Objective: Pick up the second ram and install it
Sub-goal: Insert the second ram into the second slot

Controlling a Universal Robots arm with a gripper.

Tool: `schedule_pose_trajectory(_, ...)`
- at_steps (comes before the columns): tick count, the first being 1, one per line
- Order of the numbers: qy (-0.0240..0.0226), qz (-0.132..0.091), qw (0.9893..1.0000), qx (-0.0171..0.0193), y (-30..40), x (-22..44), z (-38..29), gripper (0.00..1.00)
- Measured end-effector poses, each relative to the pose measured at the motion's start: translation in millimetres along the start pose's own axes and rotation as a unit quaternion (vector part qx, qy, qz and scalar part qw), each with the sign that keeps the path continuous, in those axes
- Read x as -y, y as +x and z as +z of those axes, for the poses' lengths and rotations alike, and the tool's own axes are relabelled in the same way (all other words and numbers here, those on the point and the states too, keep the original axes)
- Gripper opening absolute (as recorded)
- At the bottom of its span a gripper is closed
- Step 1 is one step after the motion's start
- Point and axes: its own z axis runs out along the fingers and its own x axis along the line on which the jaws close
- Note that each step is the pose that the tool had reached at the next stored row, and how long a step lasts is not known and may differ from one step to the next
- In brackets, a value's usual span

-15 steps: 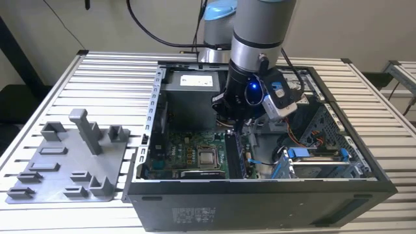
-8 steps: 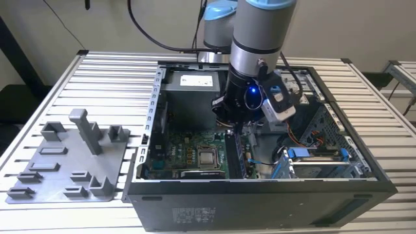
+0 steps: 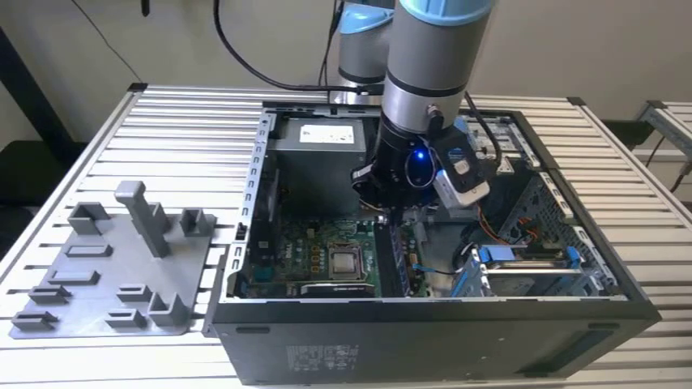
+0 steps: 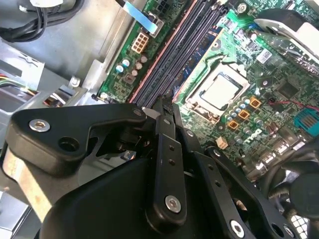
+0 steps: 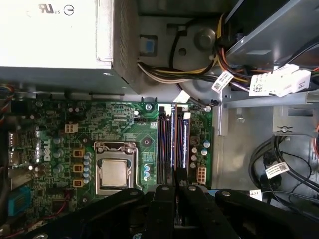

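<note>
Black gripper [image 5: 175, 188]: fingers closed on second ram [image 5: 174, 144], a slim dark stick held edge-on over the green motherboard [image 5: 119, 117] slots. Exterior view: silver square processor socket [image 3: 343, 261] at gripper's 7 o'clock.

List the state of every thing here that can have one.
Black computer case: lying on its side, open.
Dark slim memory stick: on edge in a slot of the green motherboard, seating unclear.
Black end effector: low inside the case, at the stick's end.
Metal-topped processor: in its socket, uncovered.
Blue wrist light: lit.
</note>
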Motion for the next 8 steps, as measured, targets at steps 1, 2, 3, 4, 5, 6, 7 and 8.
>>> schedule_pose_trajectory(1,0.0,0.0,1.0,0.0,0.0,0.0,0.0,0.13)
schedule_pose_trajectory(2,0.0,0.0,1.0,0.0,0.0,0.0,0.0,0.13)
schedule_pose_trajectory(3,0.0,0.0,1.0,0.0,0.0,0.0,0.1,0.13)
schedule_pose_trajectory(4,-0.0001,0.0,1.0,0.0,0.0,0.0,0.2,0.13)
schedule_pose_trajectory(5,0.0,0.0,1.0,0.0,0.0,0.0,0.2,0.13)
schedule_pose_trajectory(6,-0.0004,0.0,1.0,0.0001,0.0,0.0,1.1,0.13)
schedule_pose_trajectory(7,-0.0003,0.0,1.0,0.0001,0.1,0.0,2.0,0.13)
schedule_pose_trajectory(8,-0.0002,0.0,1.0,0.0001,0.1,0.1,2.8,0.13)
